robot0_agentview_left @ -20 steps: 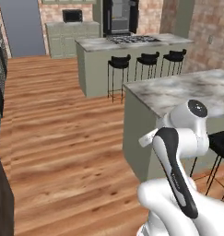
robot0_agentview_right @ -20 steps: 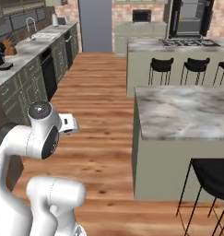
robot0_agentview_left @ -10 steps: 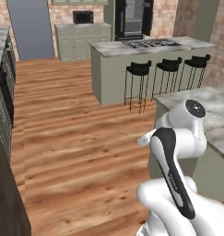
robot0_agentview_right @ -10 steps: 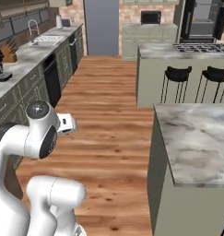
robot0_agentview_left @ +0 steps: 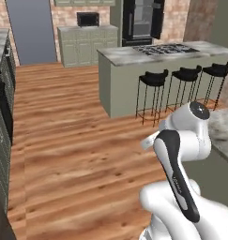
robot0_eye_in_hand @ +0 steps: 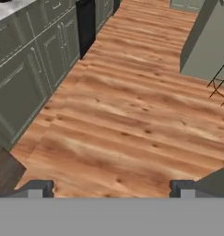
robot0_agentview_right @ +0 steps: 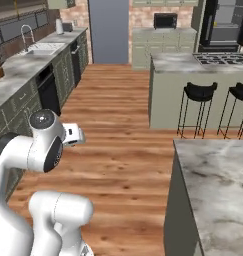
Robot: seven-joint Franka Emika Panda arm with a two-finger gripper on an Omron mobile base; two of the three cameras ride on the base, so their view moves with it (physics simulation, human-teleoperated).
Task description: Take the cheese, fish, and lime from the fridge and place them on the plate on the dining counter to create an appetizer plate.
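My gripper [robot0_eye_in_hand: 111, 186] is spread wide and empty over wood floor [robot0_eye_in_hand: 132, 120]. I judge this a transit step: keep the arm tucked, skirt the stools [robot0_agentview_left: 153, 79], find the fridge first.

I can read no words, numbers, labels or signs anywhere around me. A faint pale marking runs along the dark strip of my arm [robot0_agentview_left: 178, 185], but it is too blurred to make out.
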